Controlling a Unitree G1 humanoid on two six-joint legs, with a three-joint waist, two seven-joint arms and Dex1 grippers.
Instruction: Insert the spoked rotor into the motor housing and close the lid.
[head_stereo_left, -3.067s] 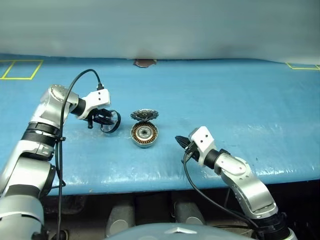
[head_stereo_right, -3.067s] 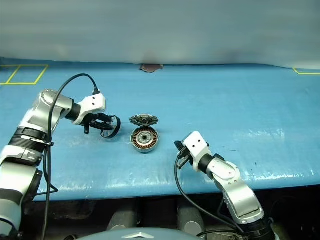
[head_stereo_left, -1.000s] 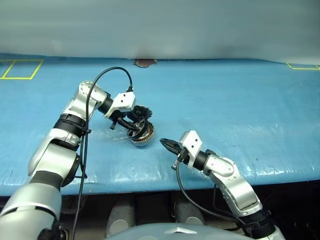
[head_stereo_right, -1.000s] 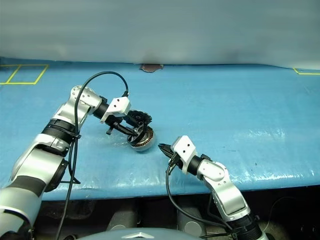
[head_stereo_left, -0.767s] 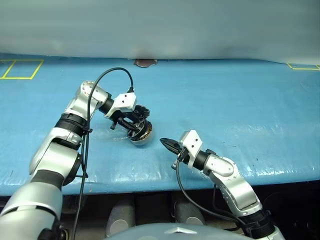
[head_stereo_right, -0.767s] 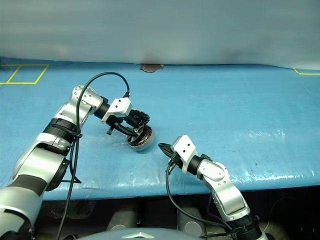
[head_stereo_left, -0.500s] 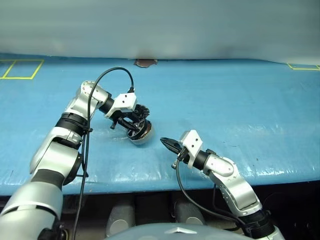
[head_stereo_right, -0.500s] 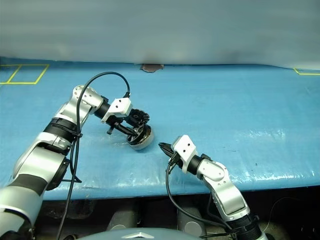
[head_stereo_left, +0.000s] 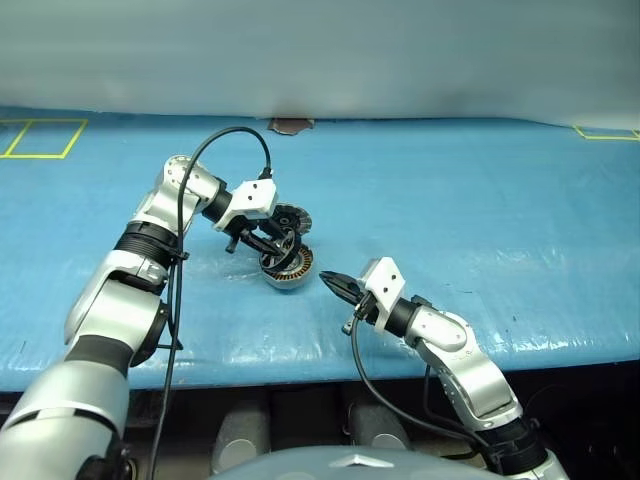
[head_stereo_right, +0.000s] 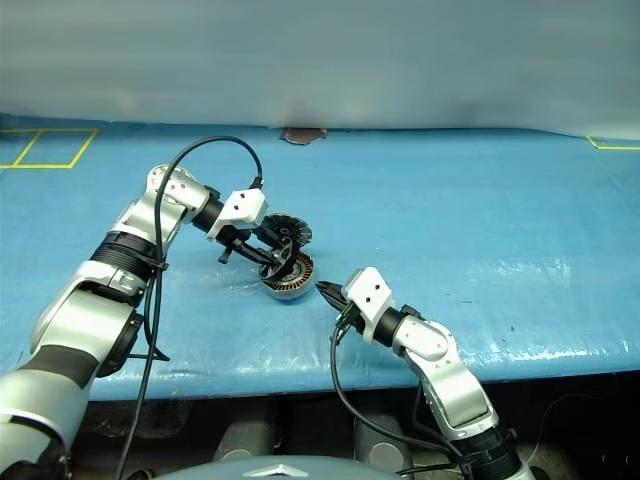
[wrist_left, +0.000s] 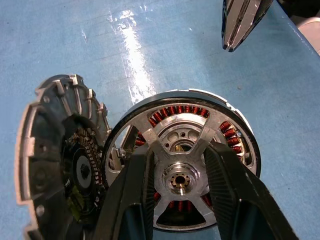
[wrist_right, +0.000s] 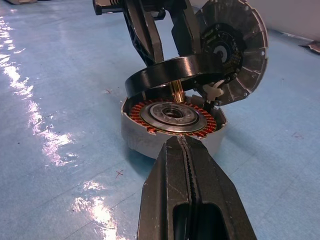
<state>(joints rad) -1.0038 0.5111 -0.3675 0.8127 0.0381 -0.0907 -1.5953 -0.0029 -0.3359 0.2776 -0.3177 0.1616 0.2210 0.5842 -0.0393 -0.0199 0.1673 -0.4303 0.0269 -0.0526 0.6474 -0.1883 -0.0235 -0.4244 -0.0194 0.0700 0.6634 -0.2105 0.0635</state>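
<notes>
L end effector (head_stereo_left: 268, 243) holds spoked rotor (wrist_right: 172, 73) over motor housing (wrist_right: 150, 137) — prob. unseated.

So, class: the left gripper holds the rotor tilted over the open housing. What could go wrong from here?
1. The spoked rotor sits tilted above the motor housing; pressed down so, it could jam.
2. The lid stands open close behind; the left gripper might knock it shut early.

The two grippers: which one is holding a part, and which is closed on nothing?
The left gripper holds the spoked rotor, tilted over the motor housing. The right gripper, shut and empty, points at the housing from beside it.
</notes>
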